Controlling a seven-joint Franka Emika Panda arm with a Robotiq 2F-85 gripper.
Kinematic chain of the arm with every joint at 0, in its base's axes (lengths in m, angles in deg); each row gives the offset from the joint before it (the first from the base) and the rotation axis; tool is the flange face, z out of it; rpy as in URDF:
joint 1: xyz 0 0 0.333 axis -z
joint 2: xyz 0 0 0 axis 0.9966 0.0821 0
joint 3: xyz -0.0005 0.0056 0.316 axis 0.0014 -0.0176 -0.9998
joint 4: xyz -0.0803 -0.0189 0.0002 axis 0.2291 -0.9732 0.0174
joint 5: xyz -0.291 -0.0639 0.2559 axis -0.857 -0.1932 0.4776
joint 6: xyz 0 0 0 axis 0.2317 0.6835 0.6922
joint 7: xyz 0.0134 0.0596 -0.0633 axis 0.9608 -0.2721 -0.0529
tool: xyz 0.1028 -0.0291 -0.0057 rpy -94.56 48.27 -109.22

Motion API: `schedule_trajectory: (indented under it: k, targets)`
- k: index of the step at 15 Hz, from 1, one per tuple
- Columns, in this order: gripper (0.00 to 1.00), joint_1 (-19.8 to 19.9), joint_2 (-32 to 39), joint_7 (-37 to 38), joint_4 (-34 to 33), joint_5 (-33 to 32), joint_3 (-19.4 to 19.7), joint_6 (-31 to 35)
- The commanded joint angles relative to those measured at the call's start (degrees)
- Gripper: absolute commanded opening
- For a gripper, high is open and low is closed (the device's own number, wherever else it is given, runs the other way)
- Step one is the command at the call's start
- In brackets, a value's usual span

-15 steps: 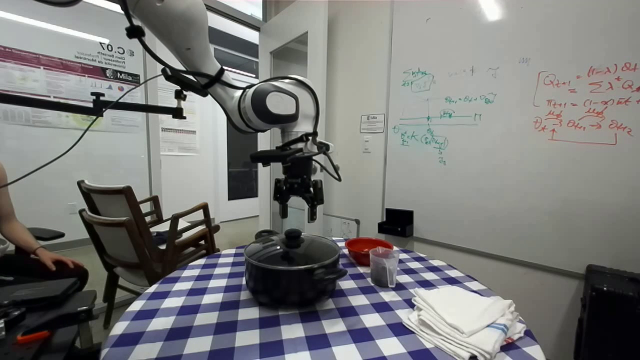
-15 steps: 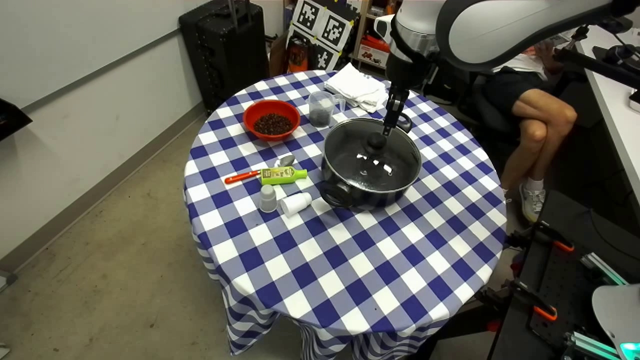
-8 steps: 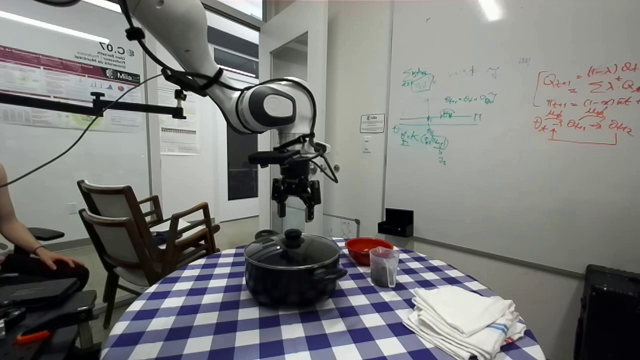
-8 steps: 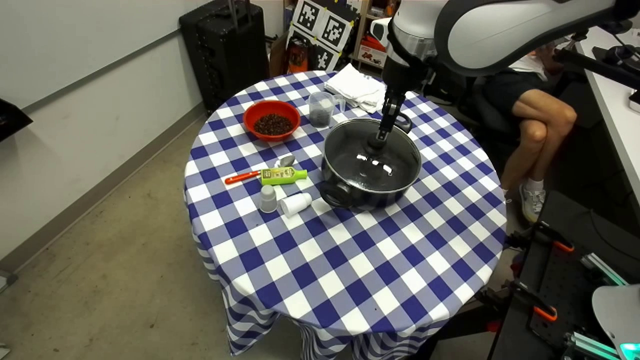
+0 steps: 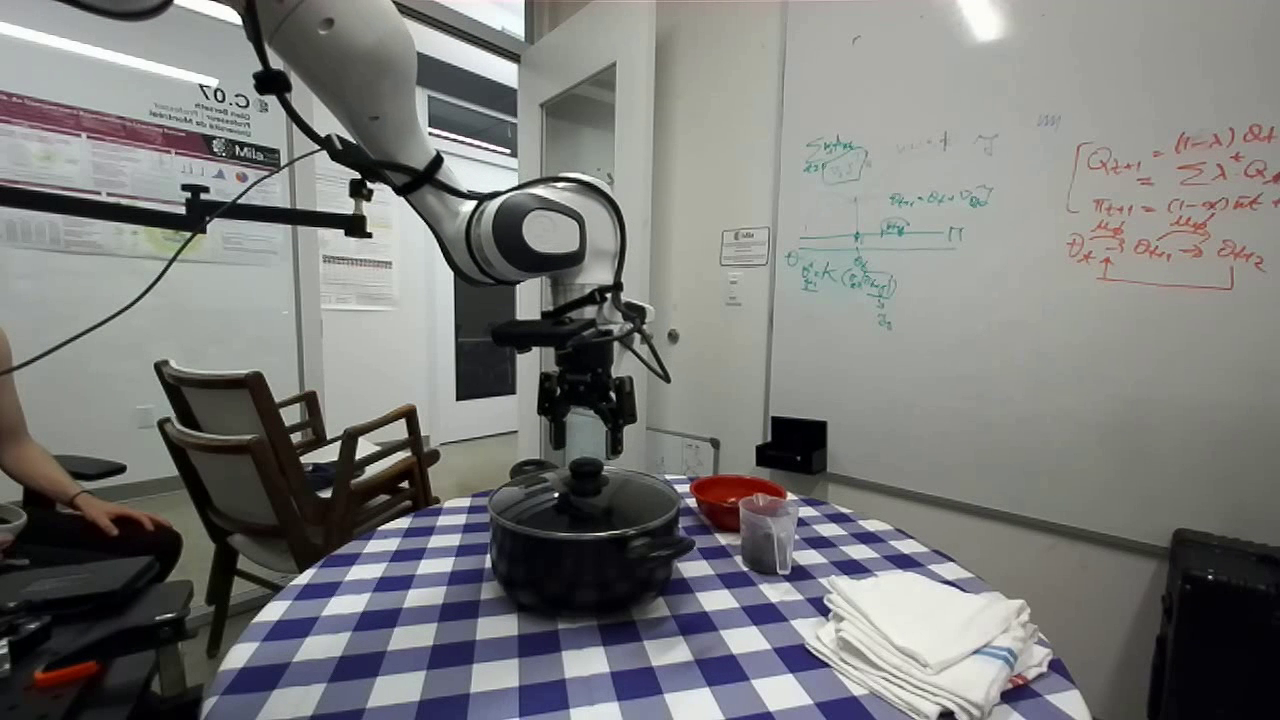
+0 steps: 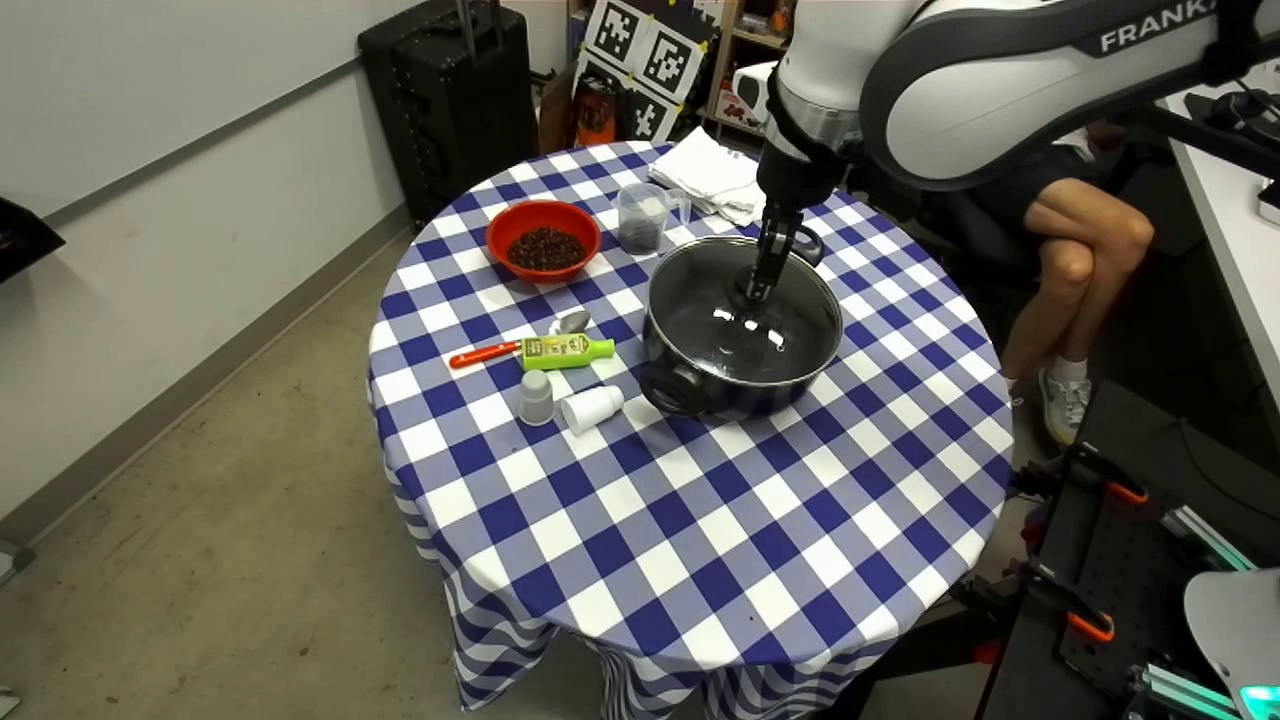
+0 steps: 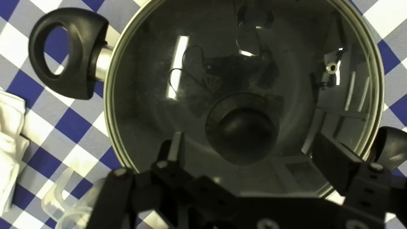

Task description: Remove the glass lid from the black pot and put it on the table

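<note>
In an exterior view, just in from the left edge of the counter [image 6: 740,560], an orange-handled utensil [image 6: 486,355] is partly hidden by a green bottle [image 6: 565,352]; closer to the near edge is a grey container [image 6: 536,397], while toward the far edge sits a red bowl [image 6: 545,277] of dark beans [image 6: 545,248]; the silvery piece [image 6: 573,321] just beyond the bottle is hard to make out; a white container [image 6: 592,408] lies on its side by the grey one; nearer the far edge come a clear jug [image 6: 640,215] and folded white cloths [image 6: 705,175], their right end covered by the arm [image 6: 970,115]; a little right of the counter's middle, the glass lid [image 6: 735,345] sits on the black pot [image 6: 740,398]; the fingers [image 6: 770,262] get in the way of the lid's knob [image 7: 246,136], yet the wrist view shows them wide apart, one on each side and clear of it, with the pot's right-hand handle [image 7: 394,148] cut off; over the right edge, the arm, itself cut off, blocks part of a seated person [image 6: 1090,230].
</note>
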Motion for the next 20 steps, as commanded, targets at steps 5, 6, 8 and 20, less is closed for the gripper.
schedule_trajectory:
  k: [5, 6, 8, 20]
  targets:
    - [1.0, -1.3, 2.7, 0.6, -1.0, -3.6, 1.3, 1.1]
    - [1.0, -1.3, 3.0, 0.7, -1.2, -4.0, 1.3, 1.0]
    - [1.0, -1.2, 3.4, 0.5, -1.5, -4.0, 1.2, 1.0]
    - [1.0, -0.3, 3.8, -0.8, -2.5, -1.4, 0.1, 2.2]
